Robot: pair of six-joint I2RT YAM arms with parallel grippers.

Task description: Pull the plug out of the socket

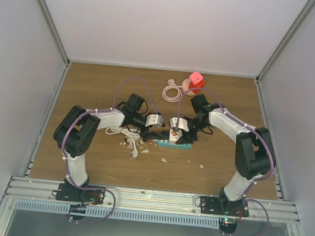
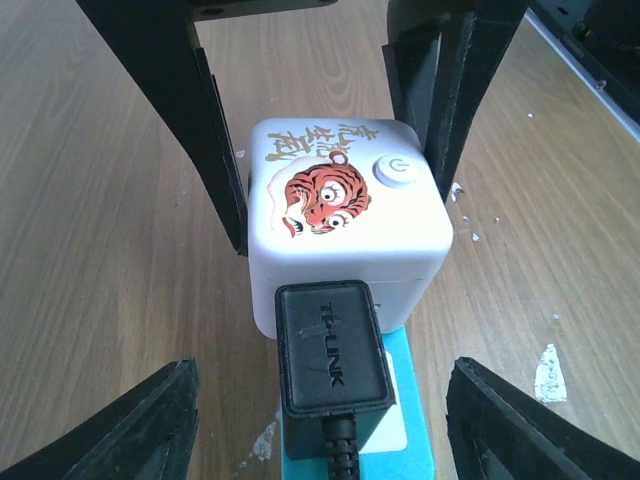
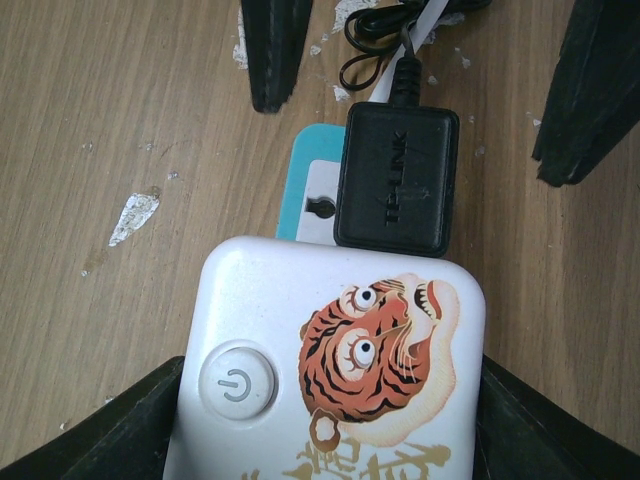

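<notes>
Wooden tabletop [image 1: 87, 164]: right pincer [image 3: 330, 392] clamps the tiger cube socket [image 2: 345, 205]; your wide left pincer [image 2: 322, 378] must next grip the TP-Link plug [image 3: 395, 180].

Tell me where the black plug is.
In the left wrist view, the black plug sits mid-table, stuck into the side of the white tiger cube, over a blue strip, between the open fingers of the left gripper.

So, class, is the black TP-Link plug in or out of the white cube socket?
In: black TP-Link plug butts flush against the white tiger-printed socket cube, no gap.
</notes>
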